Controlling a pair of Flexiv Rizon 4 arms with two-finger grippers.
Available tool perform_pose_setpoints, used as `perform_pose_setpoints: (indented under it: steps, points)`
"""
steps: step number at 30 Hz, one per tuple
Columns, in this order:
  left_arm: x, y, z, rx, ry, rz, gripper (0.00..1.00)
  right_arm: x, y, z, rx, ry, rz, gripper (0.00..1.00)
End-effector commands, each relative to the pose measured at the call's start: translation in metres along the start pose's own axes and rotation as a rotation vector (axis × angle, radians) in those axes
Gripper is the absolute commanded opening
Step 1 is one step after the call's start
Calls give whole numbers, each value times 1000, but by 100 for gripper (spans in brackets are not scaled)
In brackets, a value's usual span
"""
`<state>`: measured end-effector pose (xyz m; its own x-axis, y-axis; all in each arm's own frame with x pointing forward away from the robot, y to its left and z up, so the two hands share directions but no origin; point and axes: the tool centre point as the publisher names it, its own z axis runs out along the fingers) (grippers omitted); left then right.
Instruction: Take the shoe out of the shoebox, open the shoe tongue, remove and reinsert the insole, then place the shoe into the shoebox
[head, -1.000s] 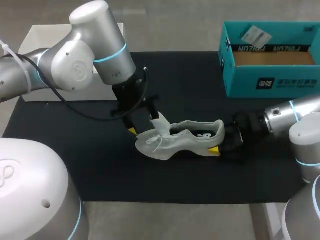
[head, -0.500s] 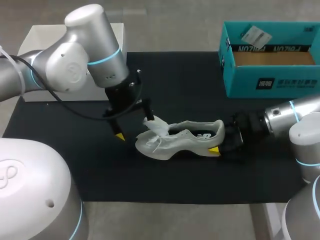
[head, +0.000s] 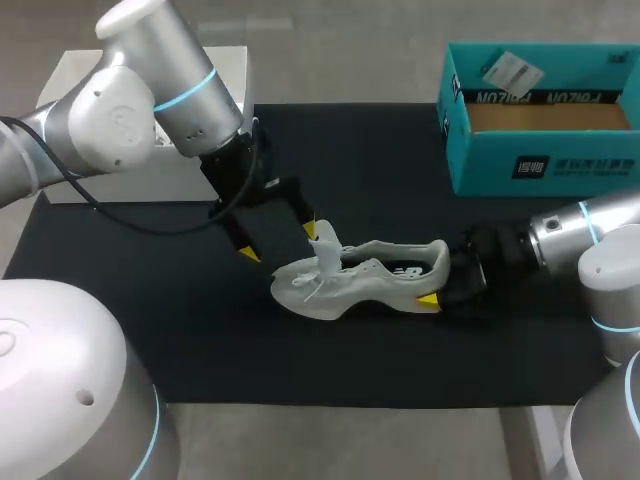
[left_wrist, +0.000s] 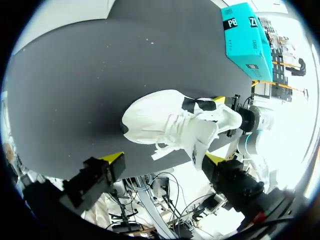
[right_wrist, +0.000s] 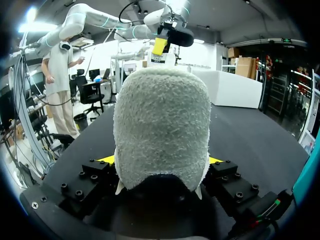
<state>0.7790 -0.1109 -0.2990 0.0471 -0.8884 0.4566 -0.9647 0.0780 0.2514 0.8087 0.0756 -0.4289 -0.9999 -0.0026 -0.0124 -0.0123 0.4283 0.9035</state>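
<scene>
Head view: our shoe (head: 360, 280) sits on the black mat (head: 400, 190) covering the bench (head: 350, 440), toe toward our left arm's side, mat showing on every side of it, the teal shoebox (head: 540, 165) well apart at the far right corner. Our left gripper (head: 280, 243) hangs by the toe end, fingers spread, one yellow tip just beside the raised tongue (head: 325, 245). Only the right wrist view shows our right gripper (right_wrist: 160, 160) pinching the heel from both sides; from above one tip shows
</scene>
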Motion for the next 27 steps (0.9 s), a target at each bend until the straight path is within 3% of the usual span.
perform_pose_setpoints:
  steps: [1,4,9,13,19,23,27]
  points:
    - [17,-5,-9,-216,-29,312,100,0,-1,2,2,-2,0,0]
    - [29,8,-17,-421,-131,658,100,0,-1,2,2,-2,0,0]
    - [45,31,-42,-506,-317,1185,100,0,-1,2,2,-2,0,0]
    - [56,41,-63,-575,-315,1310,100,0,-1,2,2,-2,0,0]
    - [73,31,-60,-644,-545,1396,100,0,-1,2,2,-2,0,0]
    - [77,24,-55,-697,-642,1461,100,0,-1,2,2,-2,0,0]
    - [78,14,-55,-635,-670,1443,100,0,-1,2,2,-2,0,0]
